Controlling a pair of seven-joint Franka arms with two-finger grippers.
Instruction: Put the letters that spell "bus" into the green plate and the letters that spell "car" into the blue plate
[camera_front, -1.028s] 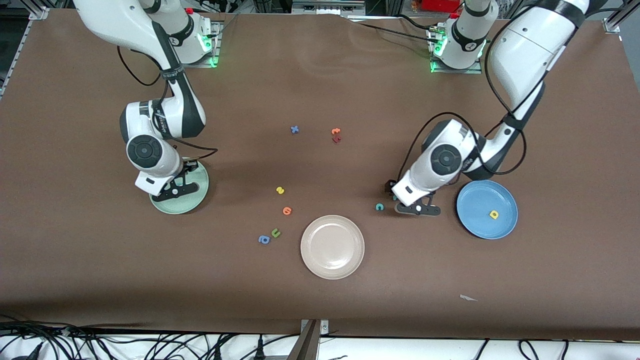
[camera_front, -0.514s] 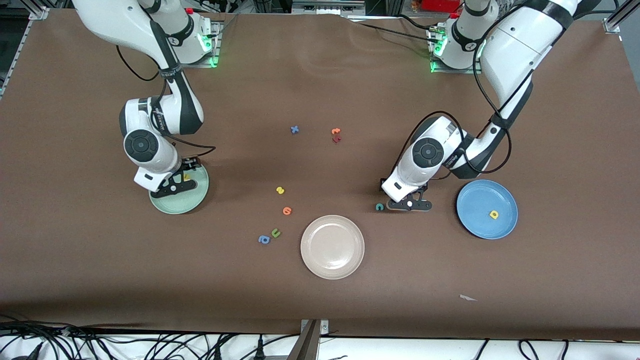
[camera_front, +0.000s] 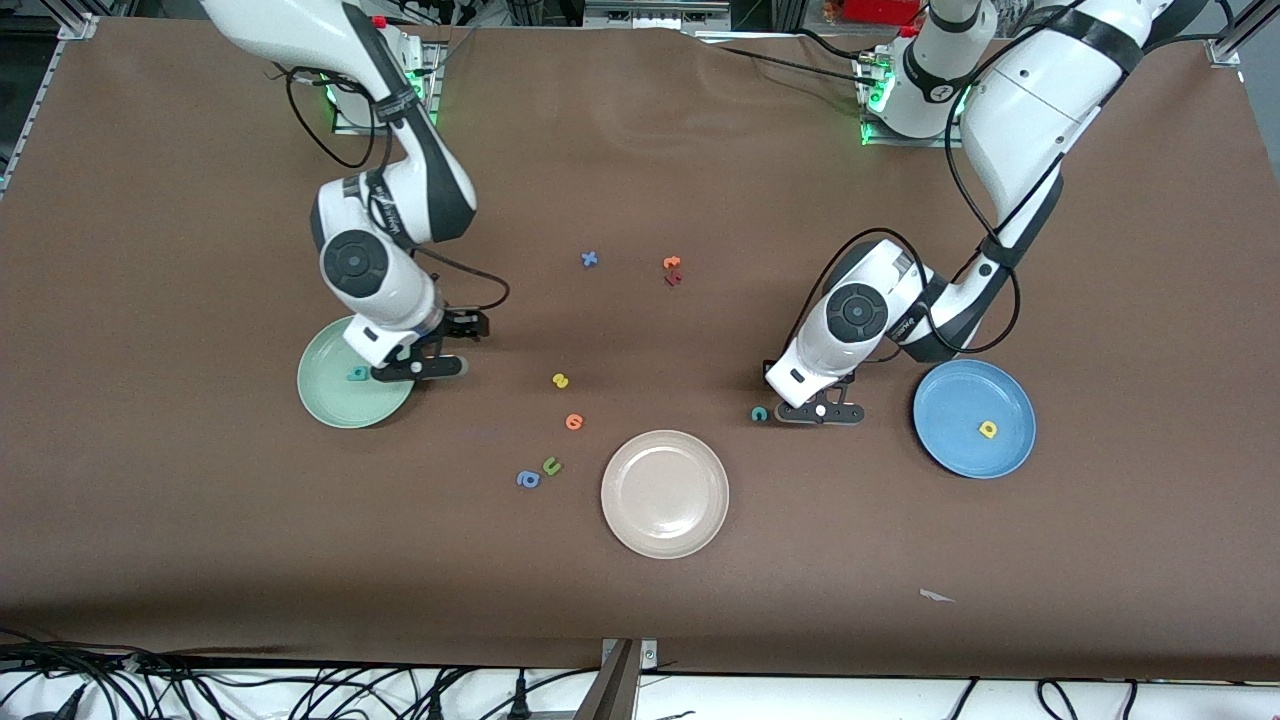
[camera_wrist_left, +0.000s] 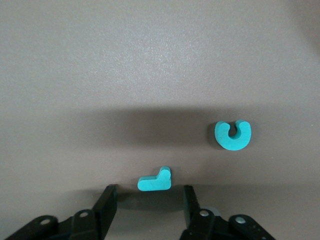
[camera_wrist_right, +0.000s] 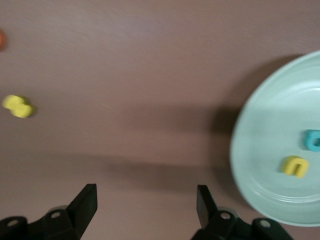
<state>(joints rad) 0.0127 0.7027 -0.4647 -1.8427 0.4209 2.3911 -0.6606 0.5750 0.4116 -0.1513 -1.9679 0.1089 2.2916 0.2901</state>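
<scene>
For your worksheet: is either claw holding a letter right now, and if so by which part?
Neither. The left claw is open around the teal "r" on the table, not yet gripping. The right claw is open and empty beside the green plate.

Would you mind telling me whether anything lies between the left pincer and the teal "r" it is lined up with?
Nothing visible does. The teal "r" lies on bare table just ahead of the left pincer, whose fingers are apart with no contact showing. The teal "c" lies apart from it, off to one side.

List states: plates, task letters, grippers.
green plate: holds teal b, yellow u
blue plate: holds yellow a
teal c: on table
yellow s: on table
left gripper: open around teal r on table
right gripper: open, over table beside green plate
</scene>
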